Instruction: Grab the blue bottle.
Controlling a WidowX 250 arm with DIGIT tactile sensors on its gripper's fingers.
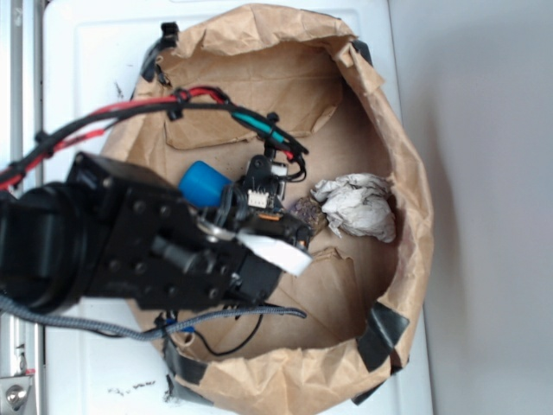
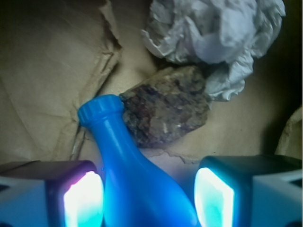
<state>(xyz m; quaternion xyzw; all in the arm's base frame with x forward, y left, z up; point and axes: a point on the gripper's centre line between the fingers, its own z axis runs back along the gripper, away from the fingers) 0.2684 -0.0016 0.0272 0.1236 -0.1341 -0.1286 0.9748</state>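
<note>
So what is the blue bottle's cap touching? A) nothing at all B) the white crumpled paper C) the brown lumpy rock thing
C: in the wrist view the blue bottle lies with its cap against the brown lump, while the crumpled white paper sits farther back, beyond the lump.

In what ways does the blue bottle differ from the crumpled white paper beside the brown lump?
Colour: the blue bottle is bright blue, while the crumpled white paper is white with grey creases.
Surface: the bottle is smooth and regular in shape; the paper is wrinkled and irregular.
Place: the bottle lies between the fingers of the tool; the paper lies beyond them, past the brown lump.
Both rest inside the brown paper bag.
</note>
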